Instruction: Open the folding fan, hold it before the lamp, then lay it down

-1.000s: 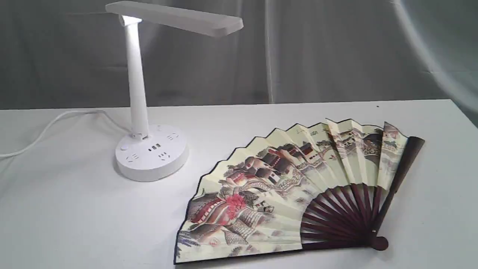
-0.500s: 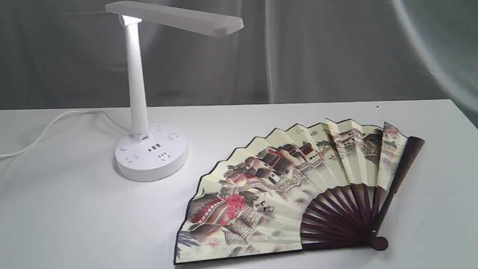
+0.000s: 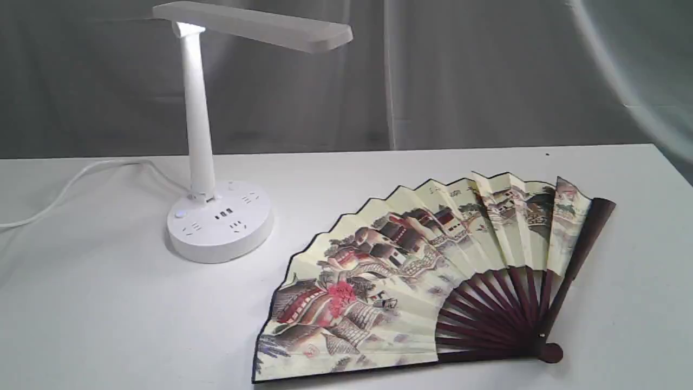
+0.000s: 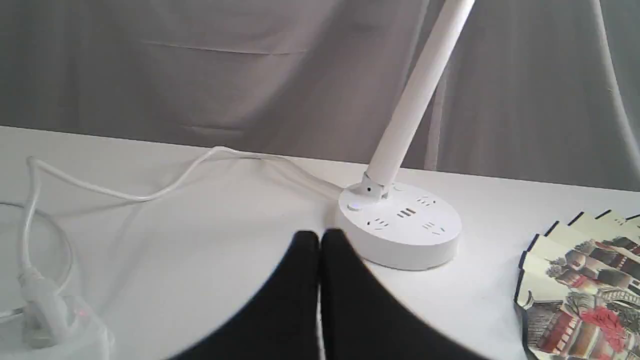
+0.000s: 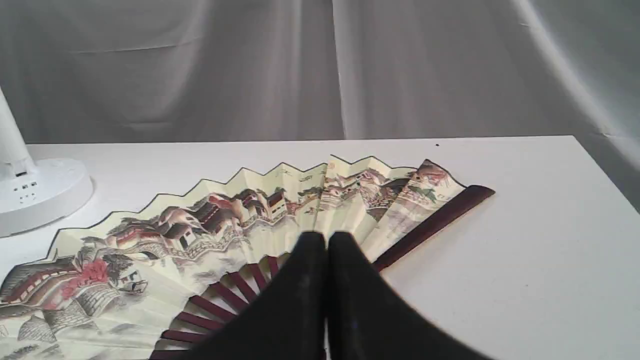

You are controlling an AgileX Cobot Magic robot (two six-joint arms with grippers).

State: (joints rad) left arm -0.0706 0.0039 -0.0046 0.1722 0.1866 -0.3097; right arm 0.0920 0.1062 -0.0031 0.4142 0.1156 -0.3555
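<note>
The folding fan (image 3: 411, 276) lies spread open and flat on the white table (image 3: 108, 325), painted side up, its maroon ribs meeting at a pivot near the front right. The white lamp (image 3: 216, 216) stands lit to the fan's left, round base on the table, flat head overhead. Neither gripper appears in the exterior view. In the left wrist view my left gripper (image 4: 320, 237) is shut and empty, held back from the lamp (image 4: 400, 225). In the right wrist view my right gripper (image 5: 327, 240) is shut and empty, above the fan (image 5: 200, 235) and not touching it.
The lamp's white cord (image 3: 76, 181) trails left across the table; in the left wrist view the cord (image 4: 150, 192) runs to a plug and socket block (image 4: 45, 315). A grey curtain (image 3: 460, 70) hangs behind. The table's right edge (image 3: 674, 168) lies just past the fan.
</note>
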